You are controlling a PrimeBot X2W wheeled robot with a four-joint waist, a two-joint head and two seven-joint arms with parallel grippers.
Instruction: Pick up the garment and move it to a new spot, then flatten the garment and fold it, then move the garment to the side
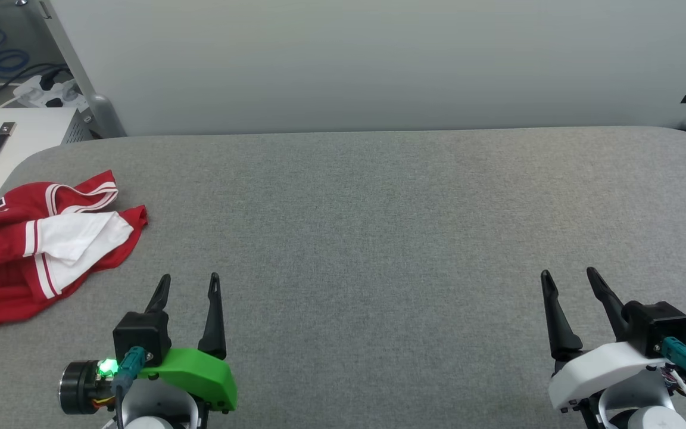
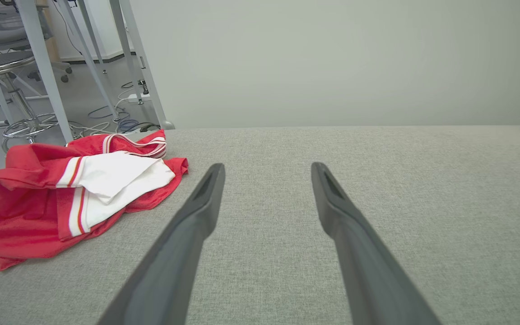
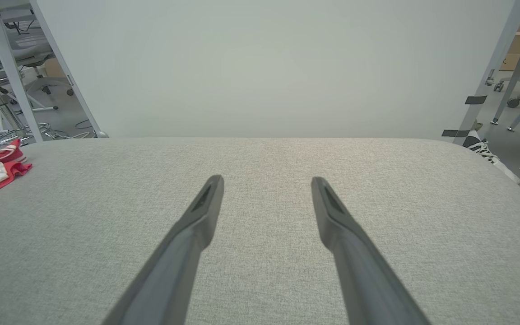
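Head view, left pincer (image 1: 190,276) wide, empty

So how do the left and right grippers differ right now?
The left gripper sits on a green mount; the right gripper on a white one. The left is close to the garment; the right is far across the table. Both are open and empty.

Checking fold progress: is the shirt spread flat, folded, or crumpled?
Crumpled. The shirt lies in a loose heap at the left of the table, its white sleeve bunched over rumpled red cloth.
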